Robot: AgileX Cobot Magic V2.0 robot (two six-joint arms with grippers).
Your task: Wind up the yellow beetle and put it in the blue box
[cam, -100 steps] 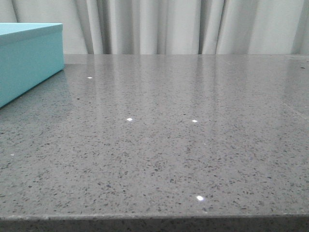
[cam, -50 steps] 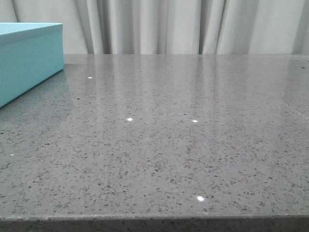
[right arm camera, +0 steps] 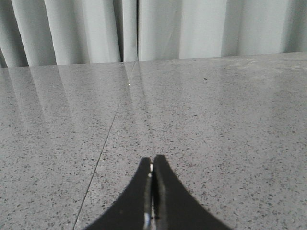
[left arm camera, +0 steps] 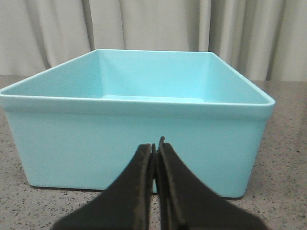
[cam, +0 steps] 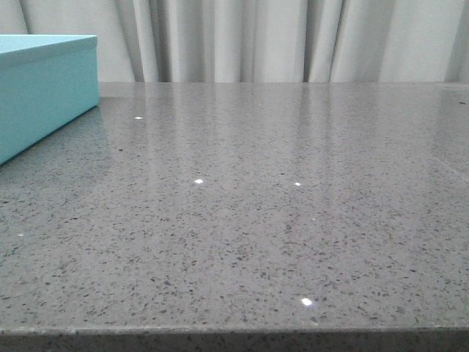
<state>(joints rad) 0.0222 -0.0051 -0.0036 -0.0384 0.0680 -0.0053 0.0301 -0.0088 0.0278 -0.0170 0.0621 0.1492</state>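
Note:
The blue box (cam: 44, 88) stands at the far left of the grey table in the front view, cut off by the frame edge. In the left wrist view the blue box (left arm camera: 139, 129) is open-topped and its inside shows nothing in it. My left gripper (left arm camera: 154, 146) is shut and empty, low over the table just in front of the box's near wall. My right gripper (right arm camera: 152, 160) is shut and empty above bare tabletop. The yellow beetle is out of view in all frames. Neither gripper shows in the front view.
The grey speckled tabletop (cam: 278, 205) is glossy, with its front edge along the bottom of the front view. A thin seam line (right arm camera: 103, 148) runs across it in the right wrist view. A pale curtain (cam: 278, 37) hangs behind the table.
The front view has shifted very slightly; the box and table otherwise look the same.

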